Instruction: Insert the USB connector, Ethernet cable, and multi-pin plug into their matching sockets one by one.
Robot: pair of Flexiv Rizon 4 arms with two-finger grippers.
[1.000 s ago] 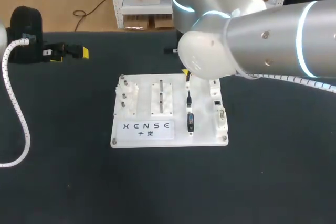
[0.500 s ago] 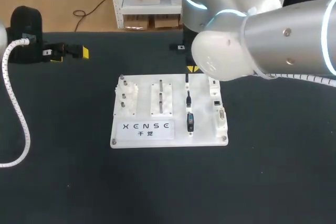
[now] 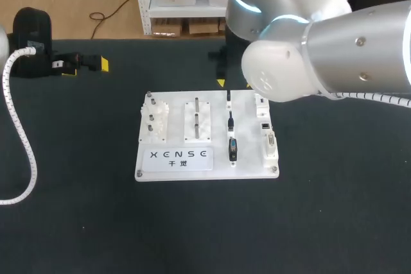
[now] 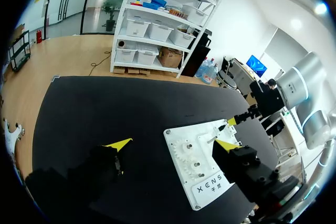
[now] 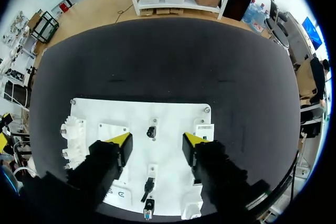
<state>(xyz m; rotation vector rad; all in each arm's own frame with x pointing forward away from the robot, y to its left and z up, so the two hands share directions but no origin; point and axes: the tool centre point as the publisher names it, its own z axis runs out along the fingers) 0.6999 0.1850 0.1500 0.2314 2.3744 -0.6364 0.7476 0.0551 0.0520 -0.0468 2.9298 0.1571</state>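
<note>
On the black table (image 3: 77, 222) lies the white board (image 3: 176, 126); the right gripper (image 5: 156, 140) hangs above its far edge, fingers spread and empty; the left gripper (image 4: 172, 144), also spread, sits well off to the side; three small plugs (image 3: 232, 149) stand in a column beside the sockets (image 3: 271, 142); they are likely light, stiff and easily tipped; pinch each housing by its flat sides.

R arm (image 3: 334, 49) silver, cyan rings; R hand (image 5: 156, 140) blk, yellow tips; white coiled cable (image 3: 19, 133).
</note>
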